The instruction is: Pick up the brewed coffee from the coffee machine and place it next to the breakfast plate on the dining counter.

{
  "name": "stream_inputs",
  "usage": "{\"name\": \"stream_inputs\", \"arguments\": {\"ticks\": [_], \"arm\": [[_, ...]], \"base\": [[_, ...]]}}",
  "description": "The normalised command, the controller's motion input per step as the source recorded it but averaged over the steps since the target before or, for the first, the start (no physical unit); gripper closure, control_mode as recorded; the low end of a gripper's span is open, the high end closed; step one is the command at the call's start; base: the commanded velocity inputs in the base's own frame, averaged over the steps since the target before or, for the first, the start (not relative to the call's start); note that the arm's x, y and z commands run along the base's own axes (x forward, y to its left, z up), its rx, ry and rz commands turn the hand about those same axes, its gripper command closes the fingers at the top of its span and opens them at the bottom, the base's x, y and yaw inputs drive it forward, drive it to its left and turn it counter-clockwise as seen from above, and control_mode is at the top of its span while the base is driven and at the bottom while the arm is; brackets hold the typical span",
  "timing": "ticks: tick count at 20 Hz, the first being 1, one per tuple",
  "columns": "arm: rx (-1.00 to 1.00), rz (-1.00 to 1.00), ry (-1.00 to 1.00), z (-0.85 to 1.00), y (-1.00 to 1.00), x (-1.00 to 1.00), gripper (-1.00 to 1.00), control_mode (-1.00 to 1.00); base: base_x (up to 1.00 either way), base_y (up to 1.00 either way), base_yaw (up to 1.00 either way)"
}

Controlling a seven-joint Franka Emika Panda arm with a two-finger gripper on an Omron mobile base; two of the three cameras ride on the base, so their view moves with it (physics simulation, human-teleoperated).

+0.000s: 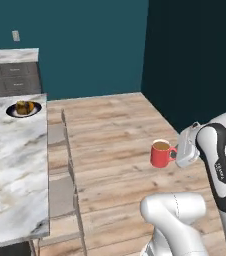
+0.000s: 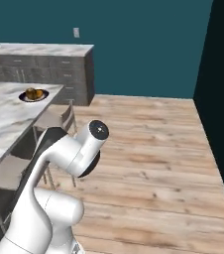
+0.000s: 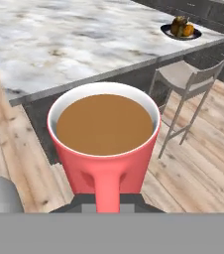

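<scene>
— Gripper [image 1: 177,155]?
— Clamped on handle of brewed coffee [image 1: 161,153], held upright over wooden floor [image 1: 115,145].
— Breakfast plate [image 1: 23,109]?
— Resting on marbled surface [image 1: 12,165], well apart from mug, beside 2 stools [image 1: 62,192].

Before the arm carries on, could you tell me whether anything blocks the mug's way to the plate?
Nothing visible blocks it. Grey stools line the dining counter edge below its top; the mug rides higher toward the plate.
</scene>
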Motion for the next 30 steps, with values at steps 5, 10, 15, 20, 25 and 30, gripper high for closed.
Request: {"name": "stream_inputs", "arguments": {"ticks": [5,10,15,20,25,30], "arm": [[0.00,0.00,0.00,0.00,0.00,0.00,1.00,1.00],[0.00,0.00,0.00,0.00,0.00,0.00,1.00,1.00],[0.00,0.00,0.00,0.00,0.00,0.00,1.00,1.00],[0.00,0.00,0.00,0.00,0.00,0.00,1.00,1.00],[0.00,0.00,0.00,0.00,0.00,0.00,1.00,1.00],[0.00,0.00,0.00,0.00,0.00,0.00,1.00,1.00]], "base": [[1.00,-0.72,0.52],[1.00,-0.67,0.52],[1.00,-0.57,0.56],[1.00,-0.62,0.56],[1.00,-0.75,0.54],[0.96,-0.84,0.53]]}}
